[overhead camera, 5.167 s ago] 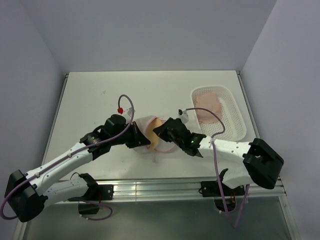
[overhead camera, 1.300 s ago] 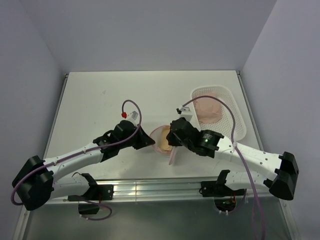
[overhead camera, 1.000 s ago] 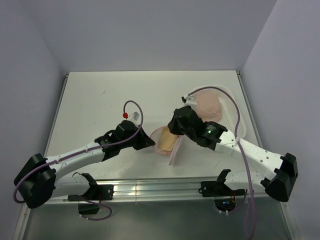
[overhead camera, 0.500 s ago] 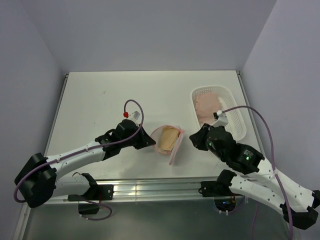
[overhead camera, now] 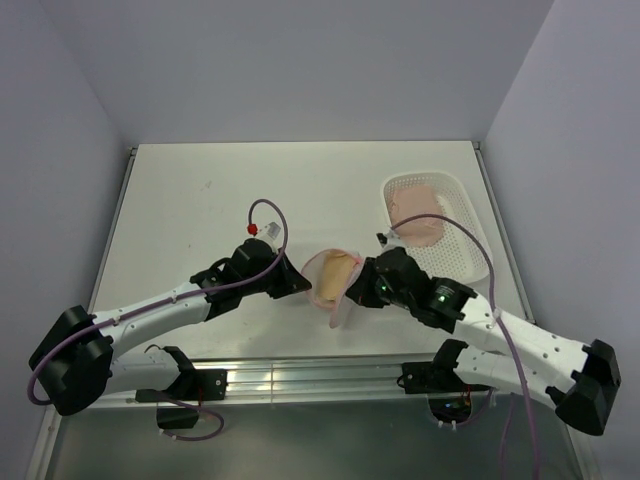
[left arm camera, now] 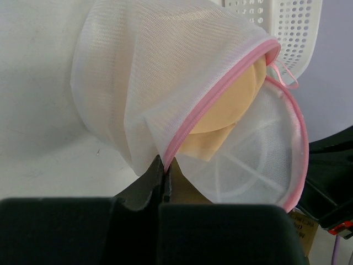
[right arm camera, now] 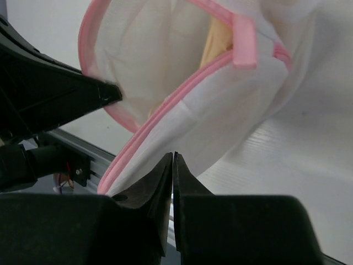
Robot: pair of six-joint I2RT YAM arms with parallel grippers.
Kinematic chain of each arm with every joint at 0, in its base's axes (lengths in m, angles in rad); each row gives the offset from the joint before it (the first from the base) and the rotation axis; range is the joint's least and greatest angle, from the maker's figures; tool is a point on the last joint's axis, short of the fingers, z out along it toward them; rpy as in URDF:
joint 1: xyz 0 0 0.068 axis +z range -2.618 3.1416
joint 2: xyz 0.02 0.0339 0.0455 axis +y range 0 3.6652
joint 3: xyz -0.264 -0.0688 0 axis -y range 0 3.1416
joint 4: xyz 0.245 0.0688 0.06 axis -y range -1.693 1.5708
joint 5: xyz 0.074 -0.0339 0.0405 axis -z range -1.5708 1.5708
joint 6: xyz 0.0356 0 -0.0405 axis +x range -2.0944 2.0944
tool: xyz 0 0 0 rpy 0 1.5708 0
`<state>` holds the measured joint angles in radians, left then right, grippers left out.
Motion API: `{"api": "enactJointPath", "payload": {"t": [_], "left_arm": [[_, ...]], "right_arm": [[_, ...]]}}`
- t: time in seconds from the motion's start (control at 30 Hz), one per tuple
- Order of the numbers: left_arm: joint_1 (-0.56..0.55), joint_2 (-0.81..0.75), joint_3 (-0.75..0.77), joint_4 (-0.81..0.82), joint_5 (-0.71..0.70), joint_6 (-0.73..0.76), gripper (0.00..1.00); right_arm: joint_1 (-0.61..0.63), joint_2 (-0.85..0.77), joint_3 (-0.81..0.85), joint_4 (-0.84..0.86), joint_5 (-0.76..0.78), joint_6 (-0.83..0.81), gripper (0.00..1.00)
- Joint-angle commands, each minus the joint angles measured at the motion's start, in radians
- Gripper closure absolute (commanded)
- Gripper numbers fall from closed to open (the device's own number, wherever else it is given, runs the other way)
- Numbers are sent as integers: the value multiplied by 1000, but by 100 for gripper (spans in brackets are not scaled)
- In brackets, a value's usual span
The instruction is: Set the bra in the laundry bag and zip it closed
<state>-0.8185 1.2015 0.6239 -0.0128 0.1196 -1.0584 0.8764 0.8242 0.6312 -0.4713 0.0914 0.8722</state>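
Peach-tan padded bra (left arm camera: 229, 99) sits inside the round white mesh laundry bag (left arm camera: 138, 72); right claw (right arm camera: 172, 157) has returned opposite left claw (left arm camera: 165, 165), only the left clenching its pink rim, ready for zipping.

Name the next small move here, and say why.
Probably shift the right hand up to the pink tab, which looks like the zipper pull, and pinch it. The bra already sits inside the laundry bag, whose flap gapes open. The left hand is shut on the pink rim, steadying it. The right hand is shut on nothing, away from that tab.
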Motion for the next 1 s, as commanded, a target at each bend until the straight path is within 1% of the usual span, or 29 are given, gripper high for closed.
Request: {"api": "enactJointPath", "payload": {"t": [0.0, 0.1, 0.17, 0.27, 0.3, 0.43, 0.47, 0.53, 0.6, 0.67, 0.8, 0.97], "left_arm": [[2, 6, 50, 20, 26, 28, 100], [2, 7, 51, 22, 34, 35, 100], [2, 9, 57, 16, 41, 47, 100], [2, 0, 60, 16, 41, 63, 100], [2, -3, 60, -18, 40, 67, 100], [2, -10, 60, -33, 32, 80, 100], [2, -10, 59, -33, 31, 81, 98], [2, -16, 50, -33, 22, 78, 87], [2, -29, 37, -33, 3, 75, 82], [2, -39, 30, -38, -6, 80, 73], [2, -80, 13, -47, -31, 80, 61], [2, -115, 0, -56, -60, 80, 60]], "right_arm": [[-7, 96, 88, 161, -59, -29, 90], [-37, 214, 154, 206, -84, -52, 90], [-89, 298, 185, 249, -139, -62, 90], [-151, 383, 231, 286, -174, -74, 91], [-161, 404, 246, 286, -176, -79, 91], [-206, 509, 324, 284, -196, -102, 92], [-217, 545, 347, 286, -205, -110, 92], [-228, 597, 375, 286, -208, -114, 92], [-238, 625, 387, 289, -223, -118, 93], [-241, 648, 395, 292, -231, -118, 93], [-241, 664, 394, 298, -229, -113, 93], [-241, 661, 401, 296, -232, -113, 94]]}}
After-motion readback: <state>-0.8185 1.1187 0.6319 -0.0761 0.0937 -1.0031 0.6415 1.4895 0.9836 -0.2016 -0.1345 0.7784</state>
